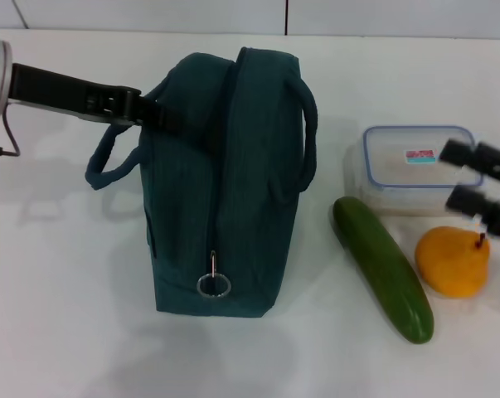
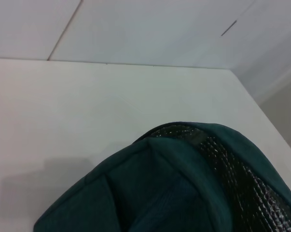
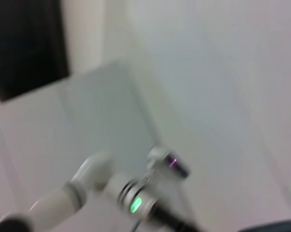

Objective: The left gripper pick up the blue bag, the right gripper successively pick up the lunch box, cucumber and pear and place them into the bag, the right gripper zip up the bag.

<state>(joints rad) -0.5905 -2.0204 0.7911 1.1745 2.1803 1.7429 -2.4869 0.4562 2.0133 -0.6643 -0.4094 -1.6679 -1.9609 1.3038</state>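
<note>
The blue bag (image 1: pixel 233 174) stands in the middle of the table, its zipper running along the top to a silver ring pull (image 1: pixel 214 284) at the near end. My left gripper (image 1: pixel 160 112) reaches in from the left and is closing on the bag's upper left edge, by the handle. The left wrist view shows the bag's rim (image 2: pixel 184 159) and its foil lining (image 2: pixel 242 179). The lunch box (image 1: pixel 411 166), cucumber (image 1: pixel 382 267) and pear (image 1: pixel 453 261) lie to the right of the bag. My right gripper (image 1: pixel 458 176) is open at the lunch box's right edge.
The white table (image 1: pixel 67 315) extends to the left and in front of the bag. A wall runs along the far edge. In the right wrist view, the left arm's green-ringed cuff (image 3: pixel 135 205) is seen against the table and wall.
</note>
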